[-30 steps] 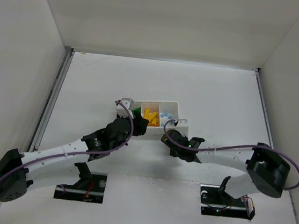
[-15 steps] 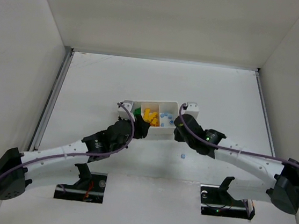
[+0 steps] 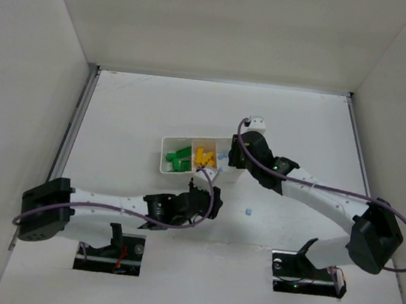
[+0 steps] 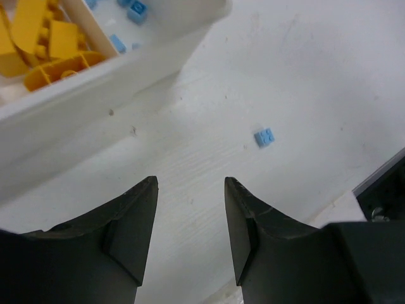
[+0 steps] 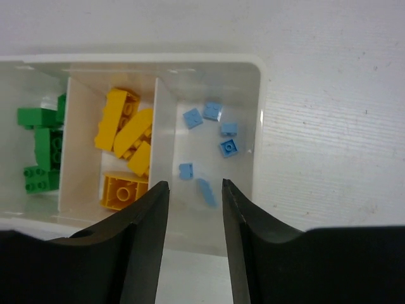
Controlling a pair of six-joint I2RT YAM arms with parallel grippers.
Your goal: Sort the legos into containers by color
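The white tray [image 3: 165,145] holds green legos [image 3: 180,159] in its left container, yellow ones [image 3: 202,156] in the middle and light-blue ones [image 3: 222,156] on the right. My right gripper [image 5: 195,183] hangs open over the right container, where several blue legos [image 5: 228,147] lie. One blurred blue lego [image 5: 206,191] shows just beyond its tips, free of the fingers. My left gripper [image 4: 190,180] is open and empty above bare table in front of the tray. A loose light-blue lego [image 4: 264,137] lies on the table ahead and right of it, also seen from above [image 3: 248,211].
The tray's near wall [image 4: 95,88] stands just ahead-left of the left gripper. White enclosure walls ring the table, with a metal rail [image 3: 73,130] along the left side. Both arm bases [image 3: 296,269] sit at the near edge.
The right gripper has swung up from the table in front of the tray to over the right container and opened, letting a blue lego go. The left arm drew back from the tray.
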